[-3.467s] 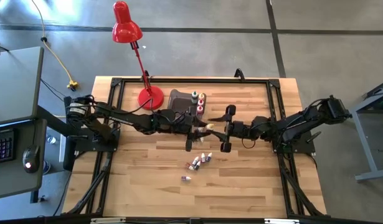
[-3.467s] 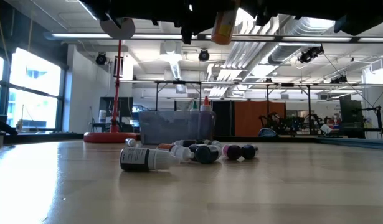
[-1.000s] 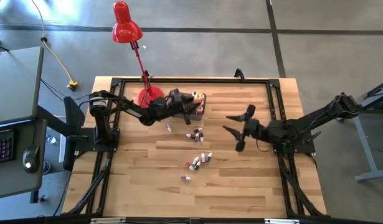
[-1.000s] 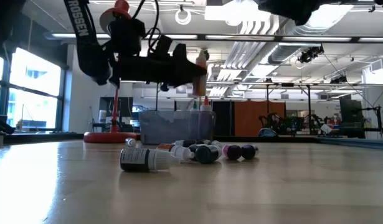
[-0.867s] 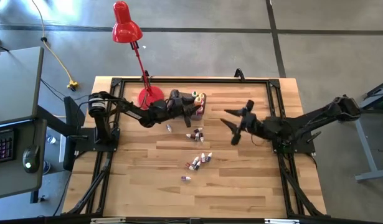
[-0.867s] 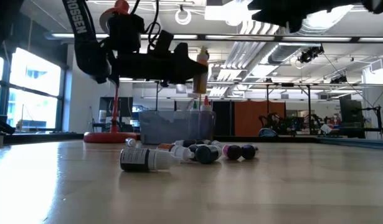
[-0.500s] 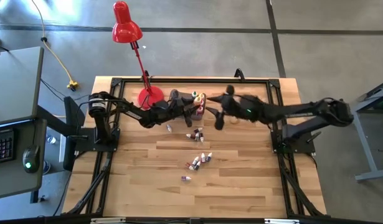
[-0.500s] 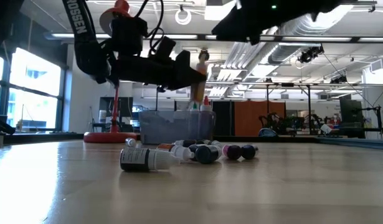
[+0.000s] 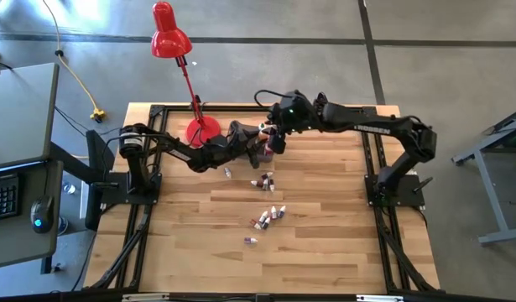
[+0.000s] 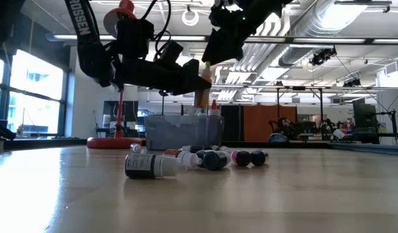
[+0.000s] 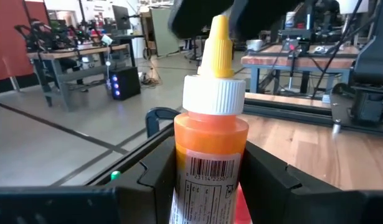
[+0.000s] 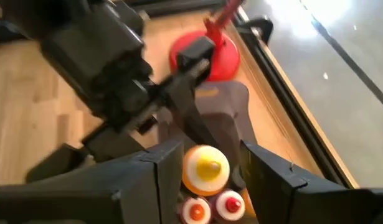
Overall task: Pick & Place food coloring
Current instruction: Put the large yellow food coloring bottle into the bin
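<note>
The left hand (image 11: pixel 207 180) is clamped round the body of an orange plastic squeeze bottle with a white collar and a pointed yellow cap (image 11: pixel 210 140), holding it upright in the air. Directly beneath that bottle sits the grey translucent plastic bin (image 10: pixel 183 131), with two or three capped bottles (image 12: pixel 210 206) standing inside it, red and orange caps up.

The right hand (image 12: pixel 207 168) has its arm reaching across from the far side of the wooden counter (image 9: pixel 325 243), and it hangs right above the yellow cap, its two dark fingers (image 12: pixel 275 180) parted and standing one to each side of the bottle's top without visibly touching it.

Nearer the counter's middle from both hands lies a loose scatter of small squeeze bottles (image 9: pixel 266 214) on their sides; from counter level the closest is a dark one with a white cap (image 10: pixel 150 166). Just beyond the left hand stands the round base of the red desk lamp (image 9: pixel 202 131).
</note>
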You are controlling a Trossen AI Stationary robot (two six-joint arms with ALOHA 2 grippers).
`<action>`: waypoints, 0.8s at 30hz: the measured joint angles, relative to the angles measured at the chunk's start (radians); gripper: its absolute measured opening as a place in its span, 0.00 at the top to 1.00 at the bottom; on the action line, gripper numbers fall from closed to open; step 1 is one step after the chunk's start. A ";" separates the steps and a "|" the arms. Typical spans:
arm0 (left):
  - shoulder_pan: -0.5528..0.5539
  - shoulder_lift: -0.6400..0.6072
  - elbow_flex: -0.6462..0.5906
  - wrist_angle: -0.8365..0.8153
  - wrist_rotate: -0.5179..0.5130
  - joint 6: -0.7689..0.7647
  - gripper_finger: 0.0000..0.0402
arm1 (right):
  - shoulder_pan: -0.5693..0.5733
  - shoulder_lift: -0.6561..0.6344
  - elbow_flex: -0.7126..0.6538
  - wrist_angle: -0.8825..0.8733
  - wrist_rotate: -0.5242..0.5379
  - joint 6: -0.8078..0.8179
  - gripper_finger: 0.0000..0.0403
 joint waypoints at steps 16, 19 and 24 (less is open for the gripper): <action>0.001 0.000 0.000 0.072 0.049 -0.001 0.64 | 0.002 0.026 0.016 -0.060 -0.004 -0.084 0.49; 0.001 0.000 0.000 0.091 0.078 -0.001 0.64 | 0.003 0.026 0.016 -0.056 -0.004 -0.084 0.49; 0.001 0.000 0.000 0.084 0.077 -0.009 0.64 | 0.003 0.026 0.016 -0.038 0.019 -0.077 0.50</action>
